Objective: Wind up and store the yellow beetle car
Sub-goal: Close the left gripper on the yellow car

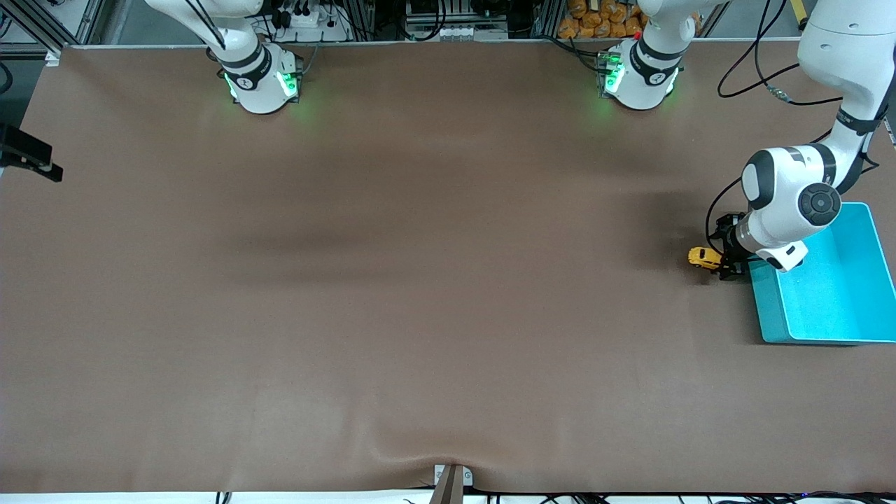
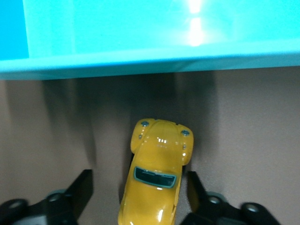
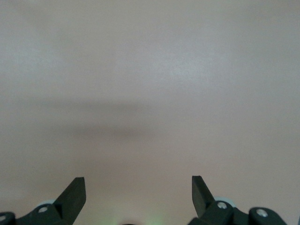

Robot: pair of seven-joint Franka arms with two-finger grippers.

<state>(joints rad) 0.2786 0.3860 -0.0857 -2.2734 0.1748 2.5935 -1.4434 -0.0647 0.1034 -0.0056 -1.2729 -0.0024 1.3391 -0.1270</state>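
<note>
Peering past my left gripper (image 2: pixel 140 190), I see the car (image 2: pixel 157 171) between parted jaws, its rear cut off; right gripper (image 3: pixel 138 192) gapes empty.

White arms, black joints, green-lit bases.

Car (image 2: pixel 157 178): glossy yellow finish, smooth, reflective. Bin (image 2: pixel 140 33): smooth turquoise plastic, slight sheen. Table (image 1: pixel 420 280): matt brown covering, slightly rippled.
</note>
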